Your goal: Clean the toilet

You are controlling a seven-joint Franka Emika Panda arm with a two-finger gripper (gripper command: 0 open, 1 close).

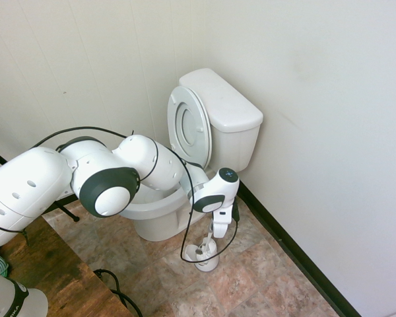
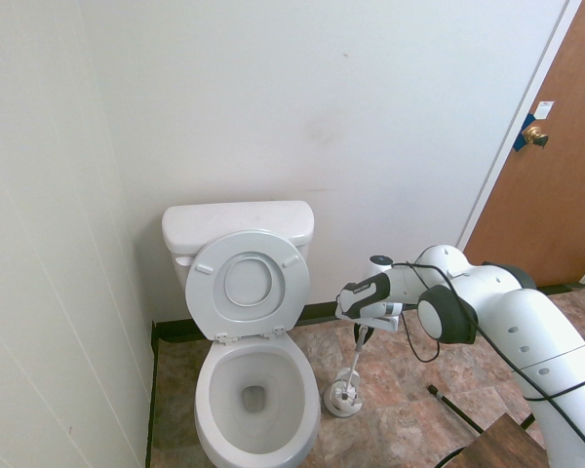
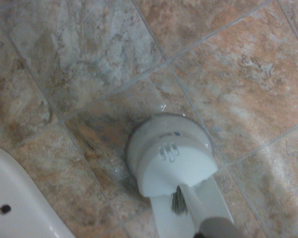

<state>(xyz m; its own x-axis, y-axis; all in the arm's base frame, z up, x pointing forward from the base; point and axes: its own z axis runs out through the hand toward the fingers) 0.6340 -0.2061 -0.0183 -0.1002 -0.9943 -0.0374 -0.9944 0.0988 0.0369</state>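
The toilet (image 2: 256, 395) is white, with its seat and lid (image 2: 249, 283) raised against the boxy tank (image 2: 236, 222); in the first exterior view its bowl (image 1: 155, 208) lies partly behind my arm. Right of the bowl, a small white brush holder (image 2: 343, 398) stands on the tile floor with a slim brush handle (image 2: 355, 363) rising from it. My gripper (image 2: 363, 333) points down over the holder (image 1: 204, 256) and is shut on the top of the handle. In the wrist view the holder (image 3: 169, 153) sits directly below, with the handle (image 3: 208, 220) leading up to the camera.
A wall with a dark baseboard (image 1: 284, 241) runs close behind the holder. The toilet's base (image 3: 20, 208) is just beside it. A brown door (image 2: 556, 175) stands at the right, and a wooden tabletop corner (image 1: 53, 271) is near the arm's base.
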